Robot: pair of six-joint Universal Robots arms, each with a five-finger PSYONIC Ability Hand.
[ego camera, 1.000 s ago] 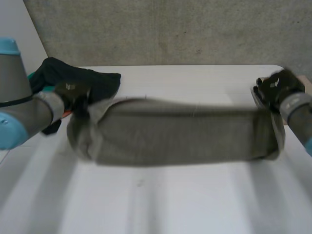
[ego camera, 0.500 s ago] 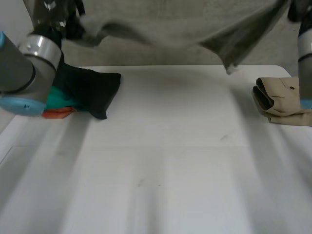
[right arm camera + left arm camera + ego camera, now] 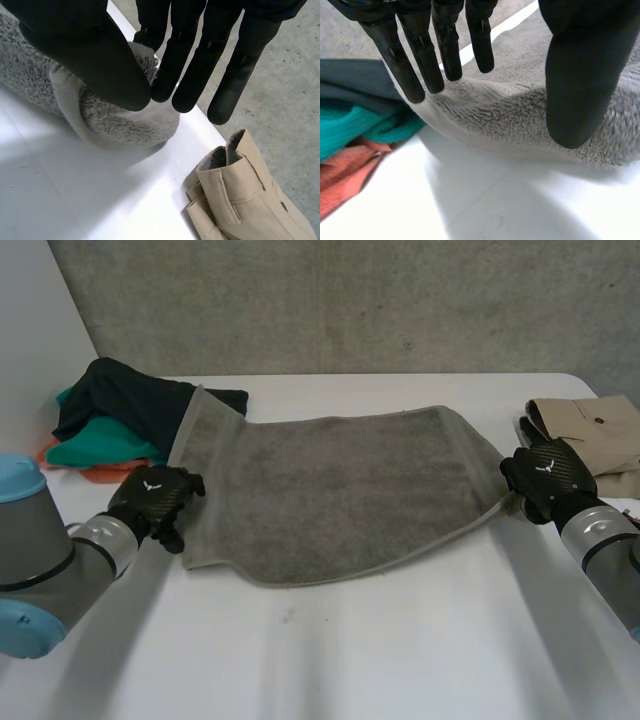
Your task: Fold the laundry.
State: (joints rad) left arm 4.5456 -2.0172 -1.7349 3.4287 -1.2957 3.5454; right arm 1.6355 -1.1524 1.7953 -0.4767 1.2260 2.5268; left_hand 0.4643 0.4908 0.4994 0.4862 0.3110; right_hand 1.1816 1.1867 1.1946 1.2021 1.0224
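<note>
The towel [image 3: 340,490] lies spread between our hands, long axis running hand to hand; our left hand [image 3: 150,502] is open at one end corner, our right hand [image 3: 545,478] pinches the other.

Grey towel [image 3: 340,495]: fuzzy, spread open and flat, middle of frame, far left corner lying on clothes pile [image 3: 110,420]. Clothes pile: black, green, orange, upper left. Tan cloth [image 3: 590,430]: folded, right edge.

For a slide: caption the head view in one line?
Left hand is open at one end and right hand holds the other end of a grey towel spread on the table.
</note>
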